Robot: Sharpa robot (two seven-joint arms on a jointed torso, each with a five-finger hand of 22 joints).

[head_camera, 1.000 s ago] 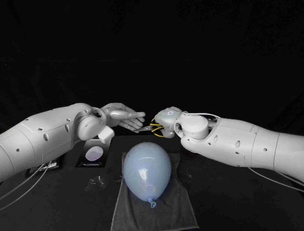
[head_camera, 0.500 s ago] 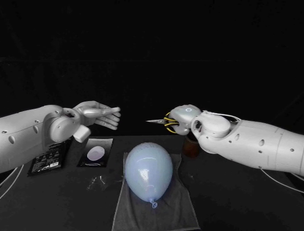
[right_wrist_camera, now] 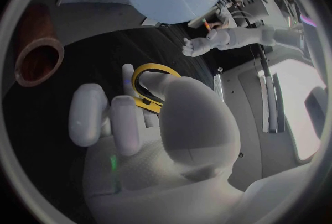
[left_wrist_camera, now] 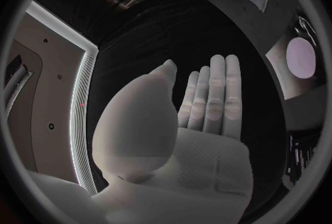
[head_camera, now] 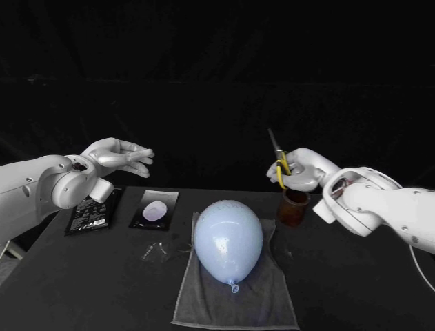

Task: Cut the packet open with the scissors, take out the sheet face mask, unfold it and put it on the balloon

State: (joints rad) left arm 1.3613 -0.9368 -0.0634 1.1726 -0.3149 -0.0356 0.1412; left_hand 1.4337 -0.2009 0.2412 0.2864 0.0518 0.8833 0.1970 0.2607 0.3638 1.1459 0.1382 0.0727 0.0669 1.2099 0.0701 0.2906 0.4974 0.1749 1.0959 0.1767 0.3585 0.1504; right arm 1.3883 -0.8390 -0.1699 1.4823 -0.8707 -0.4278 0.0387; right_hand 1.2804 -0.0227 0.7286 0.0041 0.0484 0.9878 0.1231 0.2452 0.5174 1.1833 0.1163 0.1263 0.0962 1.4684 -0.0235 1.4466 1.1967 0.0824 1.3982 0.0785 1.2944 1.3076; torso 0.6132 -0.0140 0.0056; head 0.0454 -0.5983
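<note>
The right hand (head_camera: 304, 172) held the scissors (head_camera: 275, 146) blades-up, its fingers (right_wrist_camera: 124, 124) closed around the yellow handles, just above a brown cup (head_camera: 293, 207). The left hand (head_camera: 118, 156) hung empty, fingers (left_wrist_camera: 216, 97) side by side, part-closed toward the thumb. The packet (head_camera: 154, 209), probably the mask's, lay flat on the tabletop (head_camera: 98, 276) beside the balloon (head_camera: 227, 238), with a second packet (head_camera: 91, 210) beyond it. It looked light, thin and slick, so pinching 1 short edge seemed best, leaving the opposite edge free for cutting.
</note>
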